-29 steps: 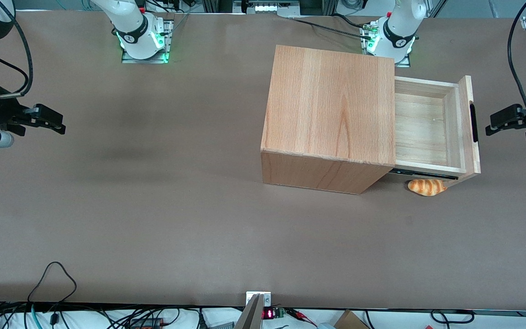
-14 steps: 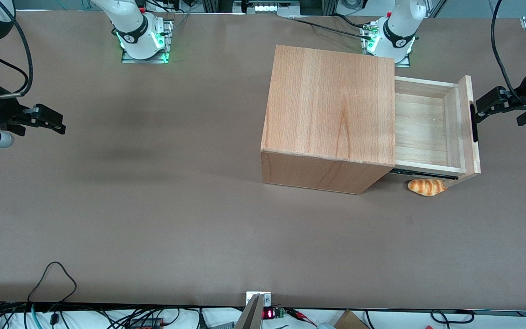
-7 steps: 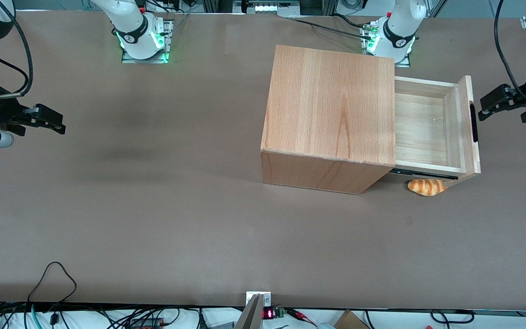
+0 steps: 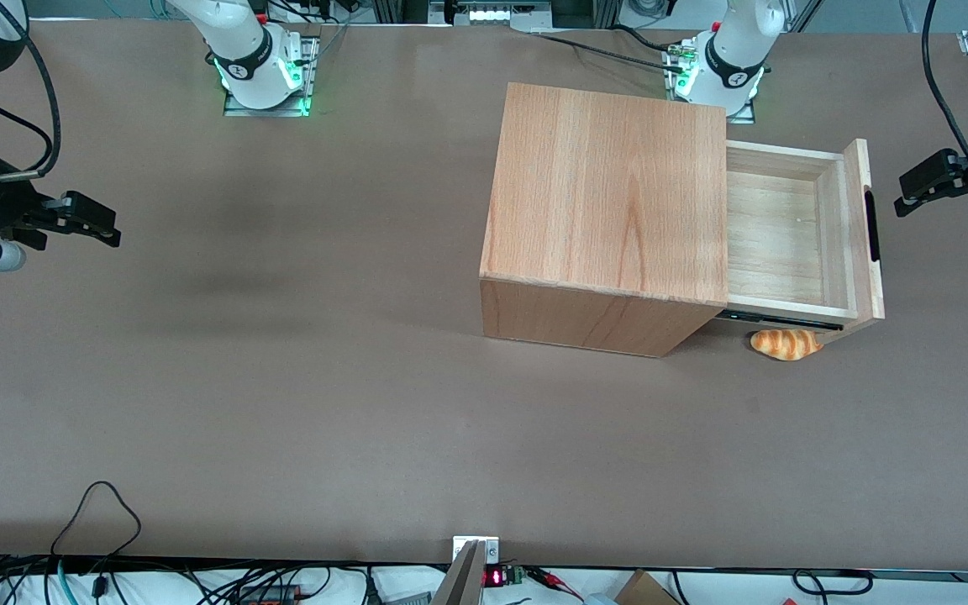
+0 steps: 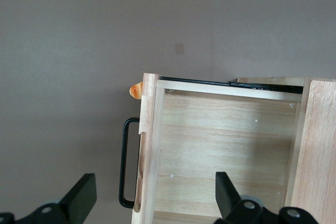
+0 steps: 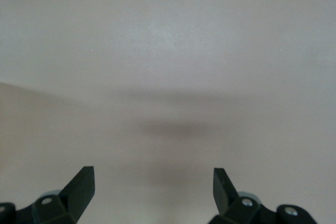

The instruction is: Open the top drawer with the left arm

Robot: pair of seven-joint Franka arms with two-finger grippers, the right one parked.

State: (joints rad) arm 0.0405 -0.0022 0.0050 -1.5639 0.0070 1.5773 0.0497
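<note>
Top drawer [image 4: 791, 231] pulled out of cabinet [image 4: 610, 197]; end effector [image 4: 912, 193] empty, fingers spread, near handle [image 4: 871, 225], not touching; croissant [image 4: 785, 344] on table [image 4: 282, 378].

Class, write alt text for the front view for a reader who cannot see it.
The top drawer stands pulled out of a wooden cabinet on a brown table, apparently empty. The left arm's open pincer hovers just clear of its black handle; a bread roll lies beside the cabinet.
</note>
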